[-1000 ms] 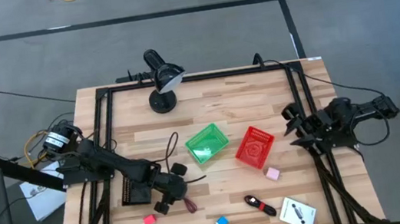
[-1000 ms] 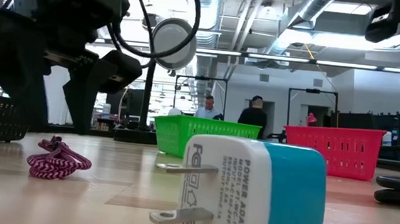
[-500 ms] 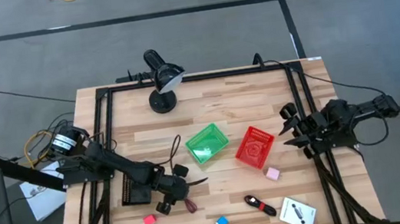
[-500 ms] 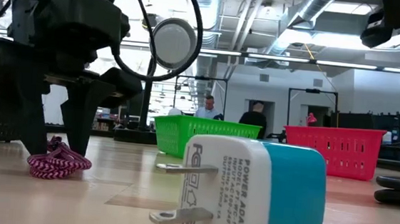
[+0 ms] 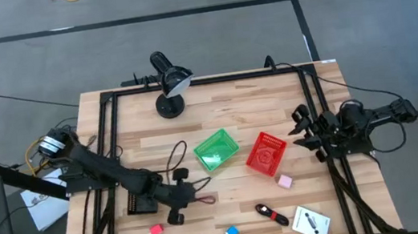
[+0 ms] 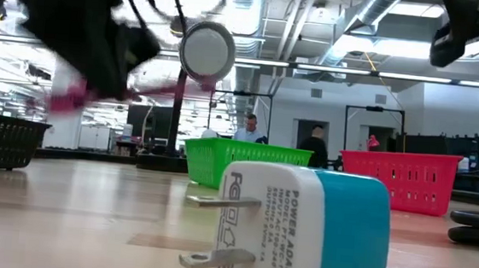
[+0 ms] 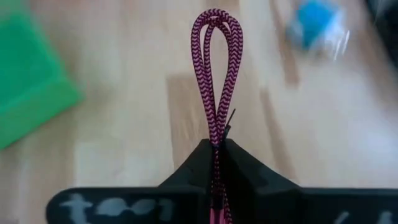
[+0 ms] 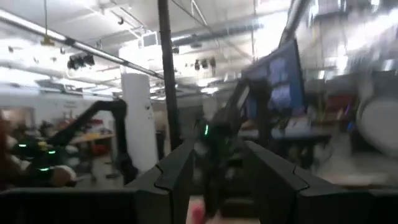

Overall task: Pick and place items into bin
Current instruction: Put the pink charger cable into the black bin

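Observation:
The maroon cord (image 7: pixel 217 68) is off the table, and my left gripper (image 5: pixel 190 197) is shut on it near the front left. In the low view the gripper is a dark blur (image 6: pixel 101 37) with the cord (image 6: pixel 71 97) trailing pink beside it. The blue cube (image 5: pixel 231 233), which the low view shows as a power adapter (image 6: pixel 300 229), the red-pink block (image 5: pixel 156 231), the pale pink cube (image 5: pixel 285 180), the black-and-red tool (image 5: pixel 272 214) and the white card (image 5: pixel 312 221) lie on the wood. My right gripper (image 5: pixel 300 129) waits open at the right edge, raised. My left gripper pinches the folded cord between its two fingers (image 7: pixel 199 158), gripping several strands side by side (image 7: pixel 216 142). Two narrow loops (image 7: pixel 219 28) stick out past the fingertips. The fingers slant down from the table's left. The cord is lifted clear of the wood.
A green bin (image 5: pixel 216 149) and a red bin (image 5: pixel 266 153) stand mid-table. A black basket (image 5: pixel 139 199) sits under my left arm. A lamp (image 5: pixel 166 82) stands at the far edge. People stand in the room behind.
My left gripper came down over the coiled cord, shut on it and rose, rolling its wrist. The cord, which lay bunched on the wood, has left the table and now hangs drawn out in long loops from the fingers.

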Robot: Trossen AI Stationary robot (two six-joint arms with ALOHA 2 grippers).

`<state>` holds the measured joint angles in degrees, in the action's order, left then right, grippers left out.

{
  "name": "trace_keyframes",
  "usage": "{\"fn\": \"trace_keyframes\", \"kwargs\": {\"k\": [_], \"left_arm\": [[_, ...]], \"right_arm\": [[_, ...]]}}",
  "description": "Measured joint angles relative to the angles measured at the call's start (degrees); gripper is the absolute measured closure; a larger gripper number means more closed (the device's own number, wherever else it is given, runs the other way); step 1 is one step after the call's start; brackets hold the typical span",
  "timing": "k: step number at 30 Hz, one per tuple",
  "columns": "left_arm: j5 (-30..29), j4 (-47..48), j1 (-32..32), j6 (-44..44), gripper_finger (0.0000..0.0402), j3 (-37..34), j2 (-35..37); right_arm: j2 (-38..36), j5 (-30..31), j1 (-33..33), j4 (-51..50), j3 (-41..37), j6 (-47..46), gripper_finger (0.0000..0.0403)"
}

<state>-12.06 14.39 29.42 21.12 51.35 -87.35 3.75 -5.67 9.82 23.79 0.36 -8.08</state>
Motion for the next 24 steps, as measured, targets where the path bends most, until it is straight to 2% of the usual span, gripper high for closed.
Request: {"fn": "trace_keyframes", "kwargs": {"k": [2,6,9,12,14,17,22,24], "left_arm": [[-4.98,1.94,2.13,7.51,0.0396,1.50,3.24],[-16.25,12.97,6.70,19.98,0.0397,3.93,8.99],[-22.35,25.01,10.21,36.77,0.0399,4.49,11.67],[-26.63,37.50,14.06,53.89,0.0399,4.40,11.19],[-27.36,43.30,16.22,64.29,0.0397,4.40,9.69],[-24.90,46.66,18.54,74.20,0.0393,4.38,6.47],[-17.51,48.46,20.97,84.31,0.0395,4.38,-0.43],[-16.45,50.42,21.92,86.71,0.0396,4.38,-2.92]], "right_arm": [[0.02,0.00,0.38,-2.28,0.00,-3.20,0.0268],[0.07,0.02,1.21,-7.20,0.00,-4.10,0.0268],[0.54,1.01,2.13,-8.63,0.00,-5.58,0.0268],[1.48,3.26,3.07,-8.54,0.00,-6.00,0.0269],[2.22,4.71,3.79,-8.62,0.00,-6.12,0.0268],[3.81,6.79,4.83,-8.81,0.00,-7.11,0.0269],[5.94,7.63,5.68,-8.75,0.00,-7.07,0.0269],[6.34,7.67,5.66,-8.31,0.00,-7.07,0.0269]]}}
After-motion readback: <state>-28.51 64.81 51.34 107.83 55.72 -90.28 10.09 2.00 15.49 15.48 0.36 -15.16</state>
